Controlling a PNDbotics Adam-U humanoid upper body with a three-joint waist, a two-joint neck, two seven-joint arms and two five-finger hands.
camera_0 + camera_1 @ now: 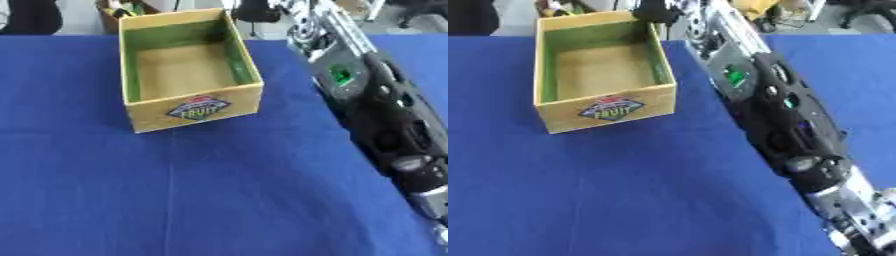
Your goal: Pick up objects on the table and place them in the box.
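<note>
Blue cloth is spread over the whole table [219, 200], and on its far half a wooden box [188, 70] is placed, slightly turned, with its opening upward. The inner walls of the box are painted green, the floor is of plain wood, and a colourful fruit label [199, 107] is seen on the near wall. Nothing can be made out inside the box; only its bare floor is shown. No loose object is seen on the cloth in front of the box or beside it. The right arm [785, 120] is stretched from the lower right corner toward the far edge of the table, passing just to the right of the box; it is black with silver parts, and a small green light [733, 76] is visible on it. Its hand [654, 11] is seen only as a dark shape at the top of the right eye view, beyond the far right corner of the box and above it. Whether the fingers are spread, pressed together or closed around something cannot be told, since the shape is dark and blurred. It also cannot be told if anything is held there. The box is not touched by the arm. The left hand is not shown in either view.
</note>
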